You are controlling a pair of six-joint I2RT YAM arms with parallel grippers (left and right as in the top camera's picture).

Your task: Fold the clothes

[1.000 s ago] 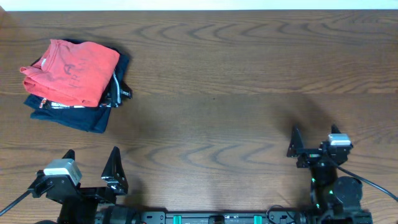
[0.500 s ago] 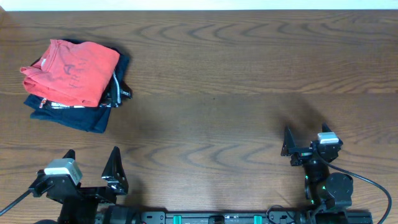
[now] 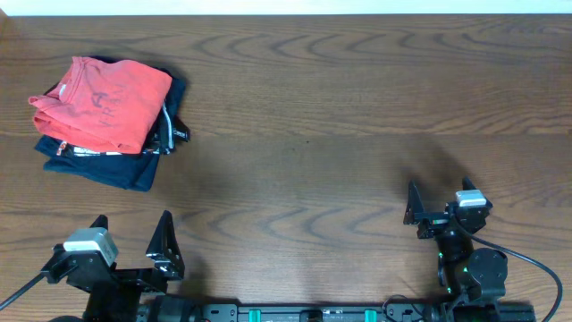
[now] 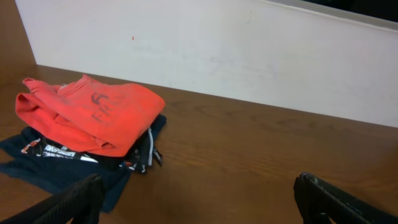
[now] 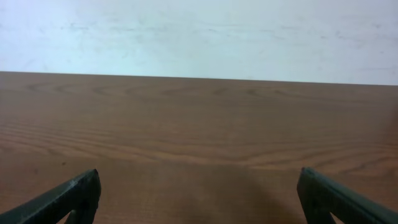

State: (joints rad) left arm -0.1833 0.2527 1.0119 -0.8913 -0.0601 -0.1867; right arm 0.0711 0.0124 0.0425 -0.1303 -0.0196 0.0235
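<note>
On the bench (image 3: 357, 107), far-left corner: coral T-shirt (image 3: 107, 103) (image 4: 93, 112), folded, on top of a pile; print faint, illegible.
Under the T-shirt: navy garment (image 3: 98, 168) and black garment (image 3: 172, 132), mostly covered.
Left tool (image 3: 133, 219) (image 4: 199, 186), bench near edge, left: spread wide, gripping nothing; cut off by the wrist-view frame.
Right tool (image 3: 436, 201) (image 5: 199, 177), bench near edge, right: spread wide, empty; partly hidden under its camera (image 3: 472, 199).

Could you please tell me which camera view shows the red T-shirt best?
The left wrist view: the T-shirt appears large, folds and faint print visible, atop dark garments. Overhead shows it small from above; the right wrist view doesn't show it.
</note>
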